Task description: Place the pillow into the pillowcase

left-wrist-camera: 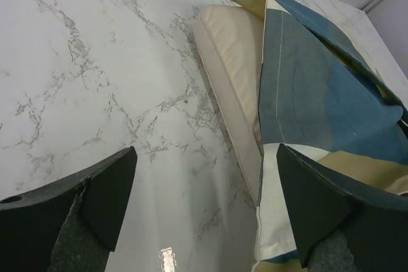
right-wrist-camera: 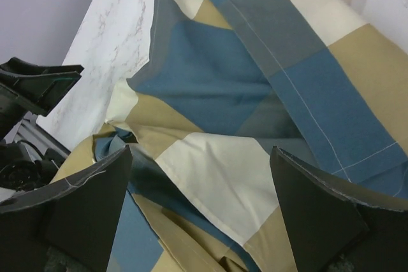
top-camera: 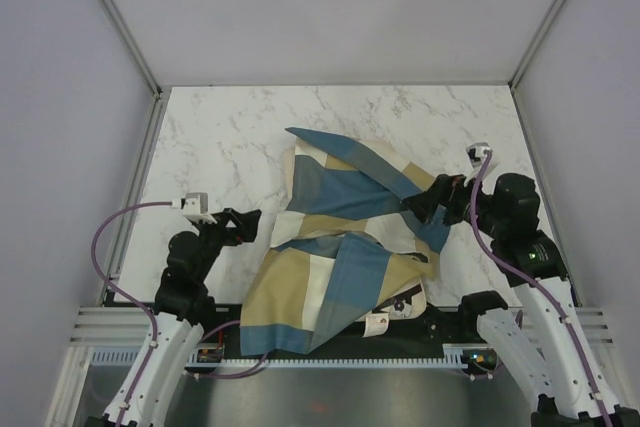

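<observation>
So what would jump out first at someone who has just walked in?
The crumpled blue, tan and cream checked pillowcase sprawls across the middle of the white marbled table, reaching its near edge. A cream pillow peeks out along its left side. The black left gripper and right gripper flank it, both open and holding nothing.

We see a white marble-patterned table (top-camera: pixel 220 132) bearing a crumpled pillowcase (top-camera: pixel 340 202) in blue, tan and cream checks, sprawled from mid-table to the near edge, where one corner spills past the marble. Under the cloth's left side a cream pillow (left-wrist-camera: pixel 233 49) lies flat on the table, its long edge showing
</observation>
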Controlling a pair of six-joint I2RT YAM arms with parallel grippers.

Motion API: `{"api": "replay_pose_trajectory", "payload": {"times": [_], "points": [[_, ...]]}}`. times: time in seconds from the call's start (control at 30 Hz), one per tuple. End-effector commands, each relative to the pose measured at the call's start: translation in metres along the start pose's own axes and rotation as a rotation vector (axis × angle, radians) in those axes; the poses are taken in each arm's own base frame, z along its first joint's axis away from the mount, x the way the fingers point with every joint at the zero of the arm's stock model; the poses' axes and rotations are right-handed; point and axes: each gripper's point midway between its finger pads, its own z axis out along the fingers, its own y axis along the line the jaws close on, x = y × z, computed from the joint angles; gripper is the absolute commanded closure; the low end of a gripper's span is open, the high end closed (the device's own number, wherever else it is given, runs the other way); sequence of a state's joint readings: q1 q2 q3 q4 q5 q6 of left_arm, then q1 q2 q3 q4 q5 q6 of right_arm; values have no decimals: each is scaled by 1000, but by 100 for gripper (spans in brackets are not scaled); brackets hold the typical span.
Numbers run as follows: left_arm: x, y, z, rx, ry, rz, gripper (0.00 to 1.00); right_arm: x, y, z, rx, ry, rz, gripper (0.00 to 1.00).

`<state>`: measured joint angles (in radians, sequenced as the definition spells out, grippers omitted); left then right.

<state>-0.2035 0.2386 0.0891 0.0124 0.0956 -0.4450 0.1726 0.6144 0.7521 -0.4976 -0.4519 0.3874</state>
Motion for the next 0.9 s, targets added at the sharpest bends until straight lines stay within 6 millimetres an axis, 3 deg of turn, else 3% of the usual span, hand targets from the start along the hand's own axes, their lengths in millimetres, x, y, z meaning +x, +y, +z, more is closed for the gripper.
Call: {"api": "replay_pose_trajectory", "payload": {"times": [0.0, 0.13, 0.23, 0.4, 0.43, 0.47, 0.57, 0.63, 0.67, 0.7, 0.73, 0.77, 0.83, 0.87], "points": [[-21, -16, 0, 59, -46, 21, 0, 21, 10, -1, -44, 142, -1, 2], [-21, -16, 1, 60, -42, 21, 0, 42, 9, 11, -51, 221, 24, 2], [-20, -16, 2, 60, -33, 20, 0, 63, 19, 20, -91, 286, 9, 2], [-20, -16, 2, 58, -33, 22, 0, 84, 61, 25, -173, 319, -84, 2], [-20, -16, 2, 58, -33, 22, 0, 92, 55, 34, -115, 336, -109, 2], [-20, -16, 2, 58, -33, 20, 0, 106, 69, 33, -137, 371, -158, 2], [-19, -16, 2, 56, -30, 20, 0, 138, 77, 45, -70, 434, -261, 2], [-19, -15, 2, 52, -28, 19, 0, 154, 76, 57, -18, 471, -297, 15], [-18, -15, 3, 52, -27, 19, 0, 151, 84, 62, -20, 458, -308, 40], [-18, -15, 3, 52, -27, 19, 0, 158, 83, 69, -4, 481, -322, 54], [-18, -15, 3, 52, -27, 19, 0, 150, 92, 74, -16, 459, -323, 78], [-19, -14, 3, 50, -28, 19, 0, 144, 96, 79, -15, 440, -321, 90], [-18, -15, 3, 53, -26, 19, 0, 133, 101, 89, 10, 409, -335, 100], [-18, -15, 3, 52, -25, 19, 0, 115, 113, 94, -5, 367, -345, 100]]}}
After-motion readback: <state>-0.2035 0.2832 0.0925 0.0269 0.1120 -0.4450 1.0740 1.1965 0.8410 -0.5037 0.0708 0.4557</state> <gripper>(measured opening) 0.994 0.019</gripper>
